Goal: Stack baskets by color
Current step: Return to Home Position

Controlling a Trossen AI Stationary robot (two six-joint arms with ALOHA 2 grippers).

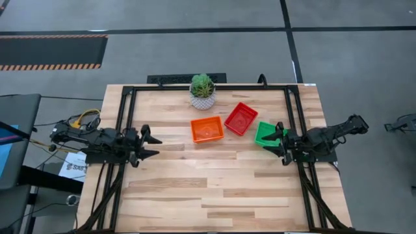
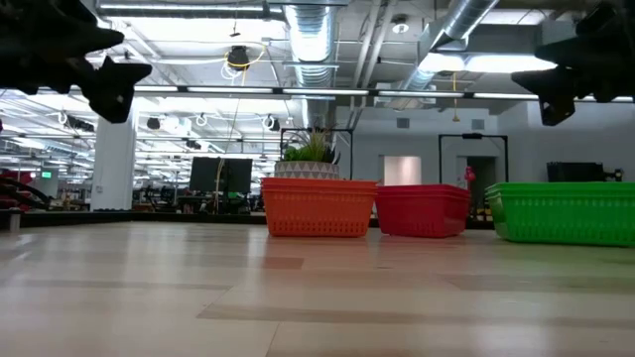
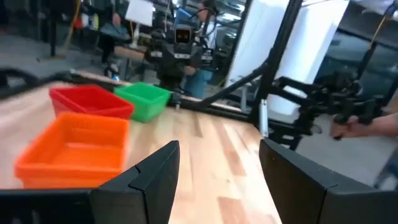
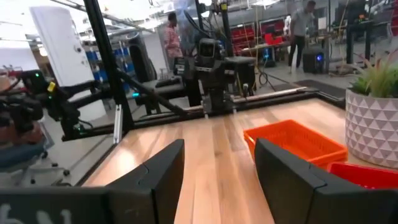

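Jaws stood apart on your left gripper (image 1: 155,146) and right gripper (image 1: 276,138); the right, hanging over the green baskets (image 1: 263,132), could have clipped them by dipping.

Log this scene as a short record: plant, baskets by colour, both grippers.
potted plant: back edge of the table
orange basket: mid-table, just in front of the plant
red basket: right of orange, set at an angle
green basket: farthest right
baskets nested per colour: cannot tell
left gripper: open, empty, raised at the table's left side
right gripper: open, empty, raised beside the green basket
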